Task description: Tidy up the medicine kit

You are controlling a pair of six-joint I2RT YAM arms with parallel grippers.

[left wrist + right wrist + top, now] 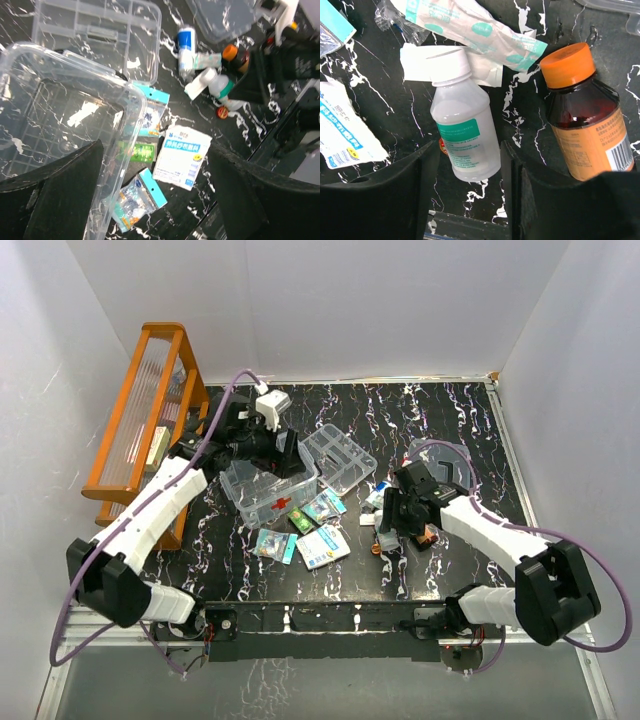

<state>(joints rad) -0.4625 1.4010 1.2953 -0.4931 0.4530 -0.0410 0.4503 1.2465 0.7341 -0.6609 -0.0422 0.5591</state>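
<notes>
The clear kit box (pixel 262 495) with a red cross sits left of centre; in the left wrist view (pixel 65 115) it looks empty. The divided tray (pixel 340 453) lies to the right of it, and the clear lid (pixel 447 454) is at the right, partly hidden by my right arm. My left gripper (pixel 287 455) (pixel 155 165) is open, in the air above the box. My right gripper (pixel 392 525) (pixel 467 167) is open, its fingers on either side of a white bottle with a green label (pixel 465 135) lying on the table. A brown bottle with an orange cap (pixel 585 125) lies just right of it.
A white-and-blue gauze packet (pixel 322 545) (pixel 181 155), small blue-edged sachets (pixel 137 197) and a green sachet (pixel 140 150) lie in front of the box. A sealed bandage packet (pixel 475 27) and a blue-capped tube (pixel 186 42) lie beyond the bottles. An orange slatted rack (pixel 140 420) stands at the far left.
</notes>
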